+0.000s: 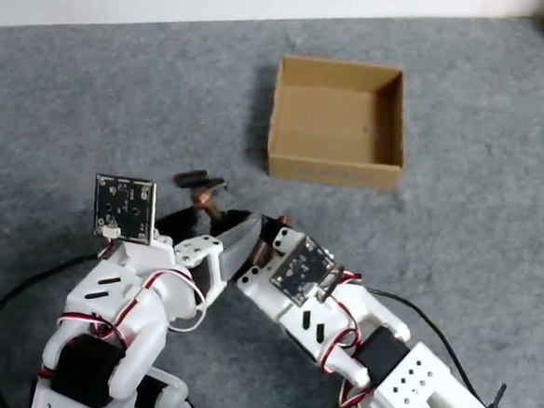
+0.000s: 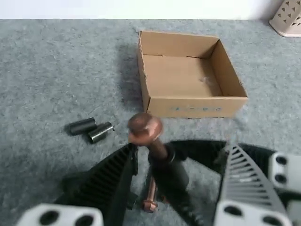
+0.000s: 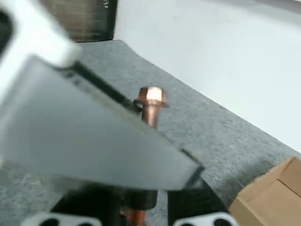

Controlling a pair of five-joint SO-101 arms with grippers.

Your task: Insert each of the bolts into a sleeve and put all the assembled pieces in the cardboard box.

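On the grey carpet (image 2: 42,70) at the far left lie two loose sleeves, one dark (image 2: 82,126) and one shinier (image 2: 100,132), side by side, staggered and almost touching, well clear of both arms. Just to their right the left gripper (image 2: 182,150) has its jaws spread wide, a black ribbed finger (image 2: 113,181) on one side and a grey ribbed finger (image 2: 241,176) on the other. Between them stands a copper bolt (image 2: 145,128), tilted, its broad head up and away from the fingers and its shank running down into a dark sleeve (image 2: 173,175). The black finger's tip is just beside the shank; whether it touches cannot be told. The right gripper (image 3: 139,200) comes in from the other side, and in its own wrist view its black jaws appear pressed onto that sleeve from both sides, with the bolt's hexagonal head sticking up beyond them and a bit of copper showing below. A second bolt (image 2: 149,195) lies flat on the carpet under the held pair, free of any jaw. Farther right and farther from the arms sits the cardboard box (image 2: 197,107), open at the top, with nothing visible inside.
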